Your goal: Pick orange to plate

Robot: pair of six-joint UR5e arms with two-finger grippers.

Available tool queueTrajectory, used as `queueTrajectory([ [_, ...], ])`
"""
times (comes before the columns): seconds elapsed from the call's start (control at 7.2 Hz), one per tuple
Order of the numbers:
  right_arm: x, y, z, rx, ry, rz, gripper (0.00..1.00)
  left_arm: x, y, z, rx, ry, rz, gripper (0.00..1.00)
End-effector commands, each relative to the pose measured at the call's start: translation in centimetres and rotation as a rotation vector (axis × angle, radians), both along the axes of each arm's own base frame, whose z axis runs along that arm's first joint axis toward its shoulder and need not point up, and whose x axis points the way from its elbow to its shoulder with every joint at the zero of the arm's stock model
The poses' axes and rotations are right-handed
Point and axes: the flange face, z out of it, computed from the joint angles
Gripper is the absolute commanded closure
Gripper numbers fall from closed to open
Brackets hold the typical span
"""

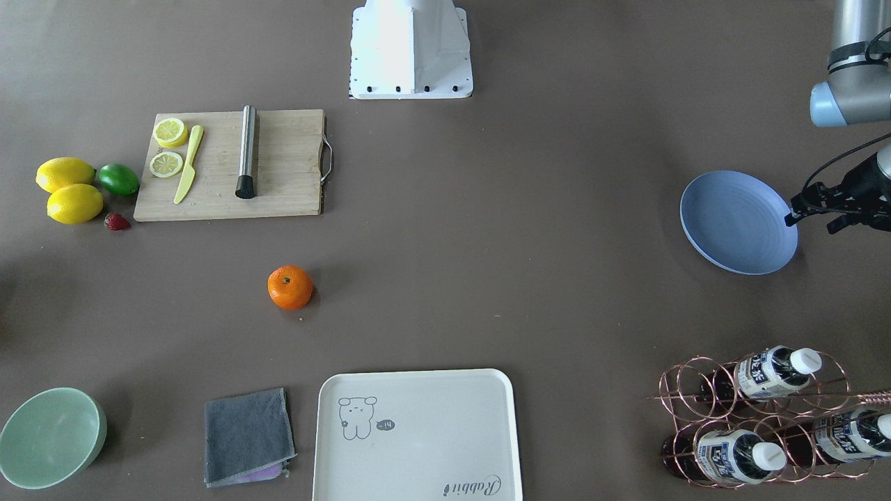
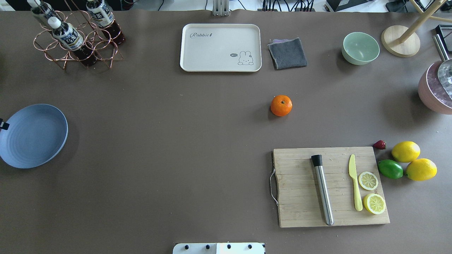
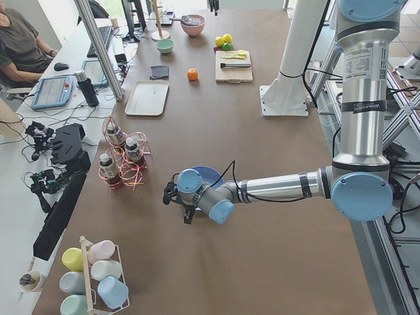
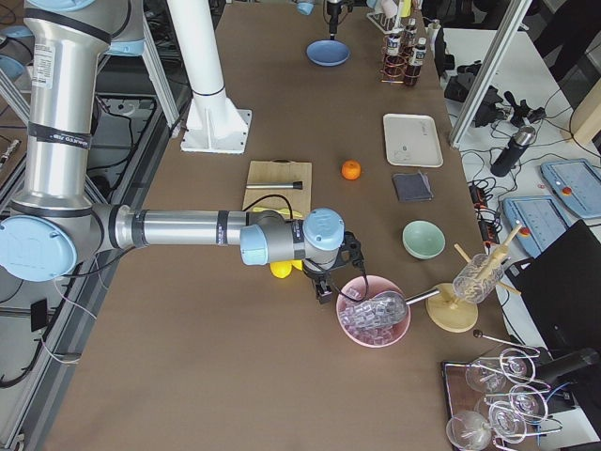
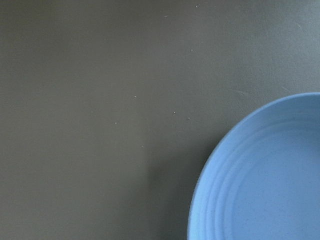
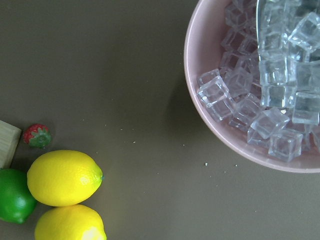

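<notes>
The orange (image 1: 290, 287) rests alone on the brown table near its middle, also seen from overhead (image 2: 281, 105) and the side (image 4: 350, 169). The periwinkle-blue plate (image 1: 738, 223) lies far away at the table's left end (image 2: 33, 135) and holds nothing. My left gripper (image 1: 811, 223) hovers at the plate's outer edge, its two black fingertips apart and holding nothing; its wrist view shows only the plate's rim (image 5: 265, 175). My right gripper (image 4: 324, 282) hangs between the lemons and the pink bowl, and it is open and empty.
A cutting board (image 2: 330, 187) holds a metal muddler, a yellow knife and lemon slices. Two lemons (image 2: 406, 151), a lime and a strawberry lie beside it. A cream tray (image 2: 220, 47), grey cloth, mint bowl (image 2: 360, 47), bottle rack (image 2: 76, 35) and pink ice bowl (image 6: 250, 100) line the edges.
</notes>
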Motion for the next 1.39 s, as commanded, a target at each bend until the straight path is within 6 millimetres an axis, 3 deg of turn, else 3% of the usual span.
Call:
queueTrajectory([
  [0.0,-0.2,0.0,0.1,0.002,0.000,-0.004,0.00,1.3,0.0,0.1,-0.001,-0.001,0.022,0.31],
  [0.28,-0.3,0.1,0.1,-0.002,-0.001,-0.006,0.00,1.4,0.0,0.1,-0.001,0.000,0.026,0.62],
  [0.69,-0.3,0.1,0.1,-0.004,-0.004,-0.006,0.00,1.5,0.0,0.0,-0.001,0.002,0.026,1.00],
  [0.97,-0.3,0.0,-0.1,-0.001,-0.005,-0.004,0.00,1.7,-0.3,-1.7,-0.020,0.028,-0.008,1.00],
  [1.25,-1.2,-1.5,-2.4,-0.025,-0.008,0.044,0.00,2.2,-0.6,-6.9,-0.096,0.117,-0.075,1.00],
])
